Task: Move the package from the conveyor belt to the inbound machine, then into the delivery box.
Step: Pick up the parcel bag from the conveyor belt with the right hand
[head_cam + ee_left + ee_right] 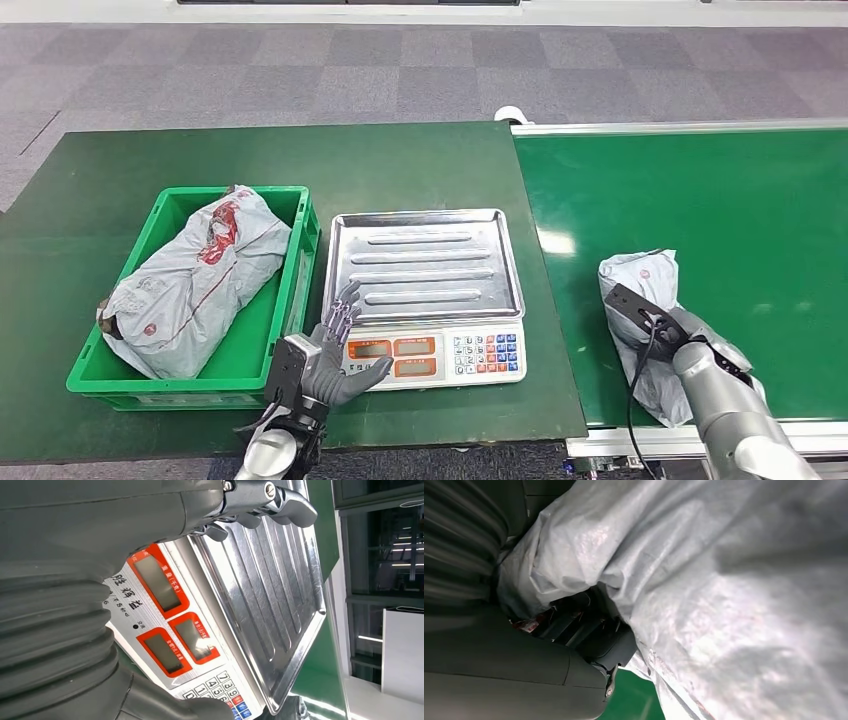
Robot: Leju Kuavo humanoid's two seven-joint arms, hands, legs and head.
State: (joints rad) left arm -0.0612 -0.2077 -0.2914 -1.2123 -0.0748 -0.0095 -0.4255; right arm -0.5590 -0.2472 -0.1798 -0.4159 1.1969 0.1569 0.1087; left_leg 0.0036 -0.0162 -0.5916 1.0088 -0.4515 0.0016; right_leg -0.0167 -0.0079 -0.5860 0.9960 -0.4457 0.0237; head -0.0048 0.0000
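Observation:
A crumpled grey plastic package (pixel 640 283) lies near the left edge of the green conveyor belt (pixel 720 210). My right hand (pixel 668 332) is on its right side. In the right wrist view the dark fingers (pixel 584 625) curl into the folds of the package (pixel 734 580), gripping it. The inbound machine is a scale with a bare steel tray (pixel 425 262) and an orange-framed display panel (pixel 165 615). My left hand (pixel 336 352) hovers at the scale's front left corner, its fingers (pixel 270 502) spread and holding nothing.
A green crate (pixel 170 378) stands left of the scale on the dark green table (pixel 420 165), holding another grey package (pixel 195 280) with red print. Grey carpet lies beyond the table.

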